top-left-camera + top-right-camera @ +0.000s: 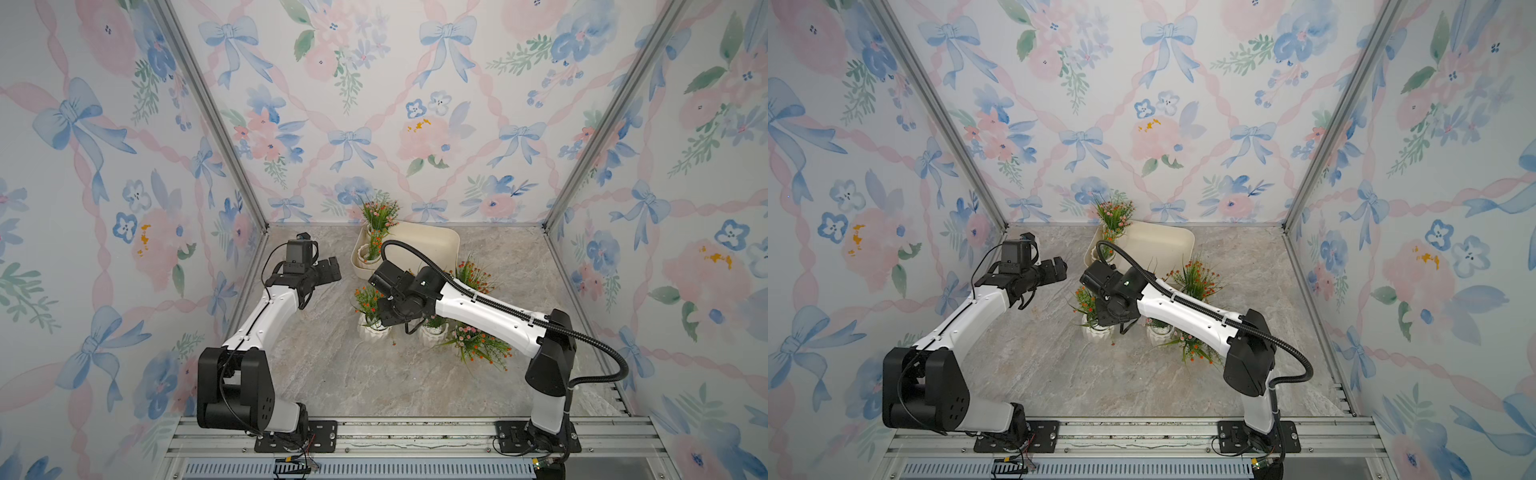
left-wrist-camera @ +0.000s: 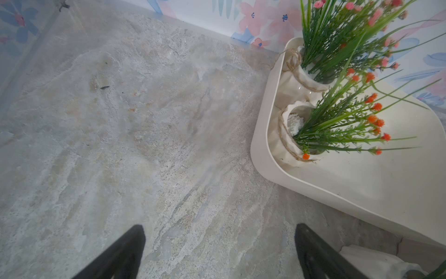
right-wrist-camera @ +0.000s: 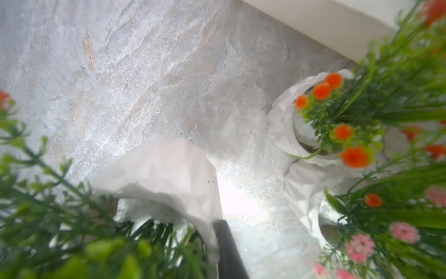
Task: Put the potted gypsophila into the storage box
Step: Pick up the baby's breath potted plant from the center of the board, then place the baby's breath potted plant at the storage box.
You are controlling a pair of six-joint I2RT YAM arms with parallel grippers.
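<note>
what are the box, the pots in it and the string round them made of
Storage box: likely plastic, smooth matte cream, moulded rounded rim. Pots: white creased walls, slightly glossy; ceramic or stiff pulp, hard to tell. String: coarse tan twisted fibre, probably jute.

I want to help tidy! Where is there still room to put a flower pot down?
Bare: the storage box away from its two pots, and the table nearer the arm bases. Crowded: the loose potted gypsophila before the box.
</note>
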